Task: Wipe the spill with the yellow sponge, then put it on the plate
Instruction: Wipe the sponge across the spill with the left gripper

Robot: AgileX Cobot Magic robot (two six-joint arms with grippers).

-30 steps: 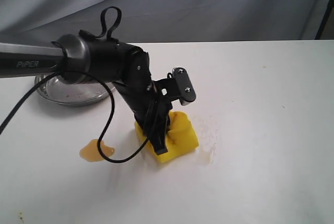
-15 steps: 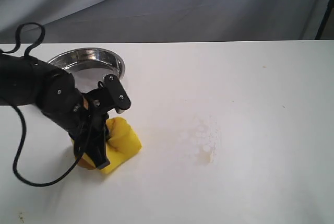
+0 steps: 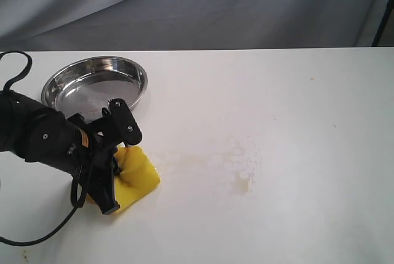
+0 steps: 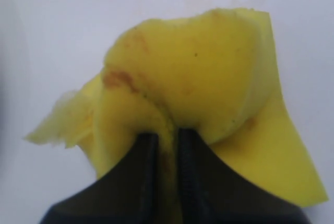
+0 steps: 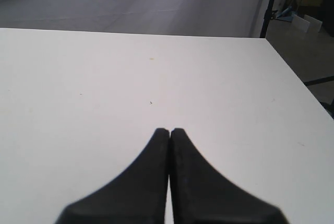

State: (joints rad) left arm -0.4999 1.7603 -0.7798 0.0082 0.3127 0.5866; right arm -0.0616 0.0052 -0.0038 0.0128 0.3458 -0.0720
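Exterior view: the left tool (image 3: 109,197) is pinched nearly closed on the thick bright yellow foam sponge (image 3: 138,175), pressing it onto the white surface (image 3: 295,122) near the round shiny steel plate (image 3: 98,88), which has nothing in it. A pale, watery brownish smear of the spill (image 3: 241,168) sits well off to the right, so the wiping looks only partly done imo.

Left wrist view: the jaws squeeze a fold of the sponge (image 4: 209,78), which has brown stains on it.

Right wrist view: the right tool (image 5: 170,132) is closed on nothing, parked over bare surface. Plate drop-off not yet done.
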